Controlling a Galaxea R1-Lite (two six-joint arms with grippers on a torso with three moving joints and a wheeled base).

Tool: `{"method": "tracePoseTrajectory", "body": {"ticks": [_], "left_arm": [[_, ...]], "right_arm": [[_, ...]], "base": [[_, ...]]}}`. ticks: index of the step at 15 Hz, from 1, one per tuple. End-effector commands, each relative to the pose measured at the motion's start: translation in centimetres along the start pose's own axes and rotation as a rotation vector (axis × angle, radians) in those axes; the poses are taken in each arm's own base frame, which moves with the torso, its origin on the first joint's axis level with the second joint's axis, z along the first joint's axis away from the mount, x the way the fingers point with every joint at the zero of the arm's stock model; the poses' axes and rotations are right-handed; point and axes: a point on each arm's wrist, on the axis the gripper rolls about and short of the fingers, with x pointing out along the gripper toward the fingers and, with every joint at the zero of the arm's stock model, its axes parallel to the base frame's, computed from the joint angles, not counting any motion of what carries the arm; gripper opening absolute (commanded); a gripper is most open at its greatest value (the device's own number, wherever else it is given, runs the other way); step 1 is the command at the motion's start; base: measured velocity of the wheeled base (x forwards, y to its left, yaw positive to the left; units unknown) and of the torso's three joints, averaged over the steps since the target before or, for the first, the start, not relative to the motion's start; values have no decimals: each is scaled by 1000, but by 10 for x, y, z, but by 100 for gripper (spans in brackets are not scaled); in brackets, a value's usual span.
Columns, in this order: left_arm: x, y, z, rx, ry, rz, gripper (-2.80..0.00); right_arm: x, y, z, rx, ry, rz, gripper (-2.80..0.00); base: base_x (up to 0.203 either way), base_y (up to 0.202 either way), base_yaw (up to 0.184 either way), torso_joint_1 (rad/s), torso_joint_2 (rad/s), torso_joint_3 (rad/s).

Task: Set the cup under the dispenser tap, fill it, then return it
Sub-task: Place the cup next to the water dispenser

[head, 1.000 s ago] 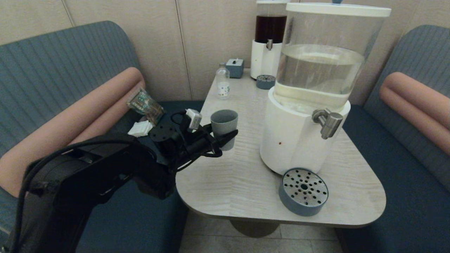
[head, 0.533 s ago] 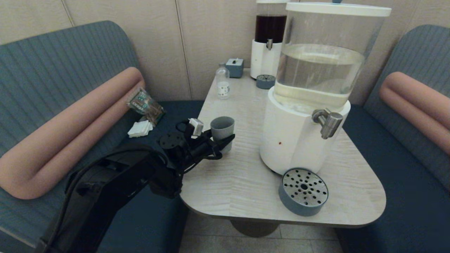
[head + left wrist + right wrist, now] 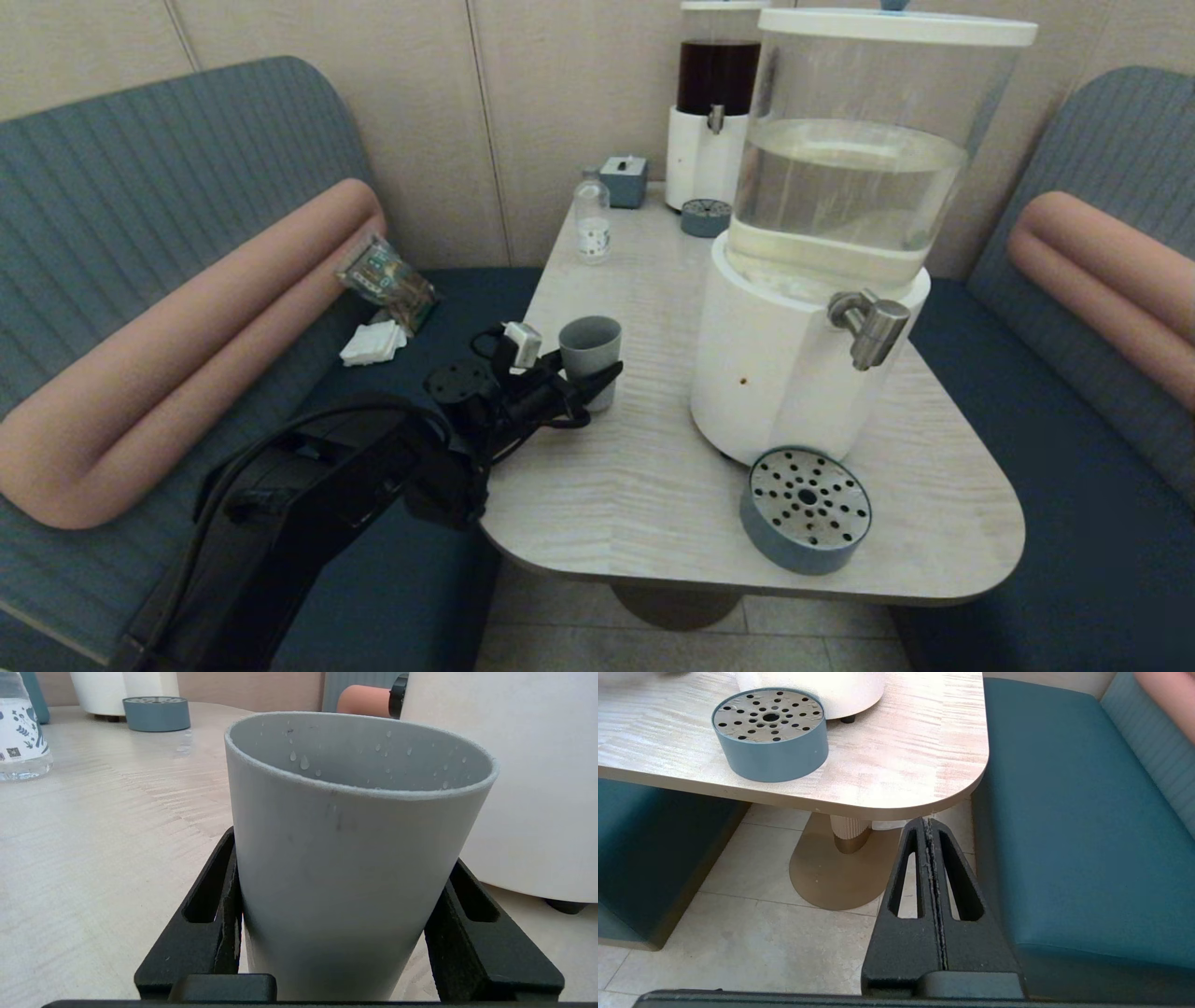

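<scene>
Gripping the cup (image 3: 590, 359) low on its wall, left gripper (image 3: 586, 378) is clamped on it at the table's (image 3: 653, 485) left edge; cup upright, axis vertical. Tap (image 3: 873, 327) lies well to the right. Right gripper (image 3: 932, 826) clenched empty, parked in front of the table.

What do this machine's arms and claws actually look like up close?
The left arm is bulky matte black, with black cables looped near its wrist and a small white plug. The left gripper and right gripper have flat, black, grainy-textured fingers, wedge-shaped with long slot cutouts.
</scene>
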Motion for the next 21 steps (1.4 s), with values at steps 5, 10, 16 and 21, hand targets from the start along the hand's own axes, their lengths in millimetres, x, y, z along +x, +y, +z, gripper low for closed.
{"method": "tracePoseTrajectory", "body": {"ticks": [5, 10, 16, 21], "left_arm": [[-1, 1, -6, -1, 2, -1, 0], [0, 3, 0, 9, -12, 0, 0], [-9, -3, 6, -6, 28, 7, 0], [-40, -26, 29, -50, 134, 13, 0]], "right_arm": [[0, 0, 0, -1, 2, 0, -280], [0, 0, 0, -1, 2, 0, -280], [0, 0, 0, -1, 2, 0, -280], [0, 0, 0, -1, 2, 0, -280]], "base": [[0, 0, 0, 0, 0, 0], [0, 0, 0, 0, 0, 0], [0, 0, 0, 0, 0, 0], [0, 0, 0, 0, 0, 0]]}}
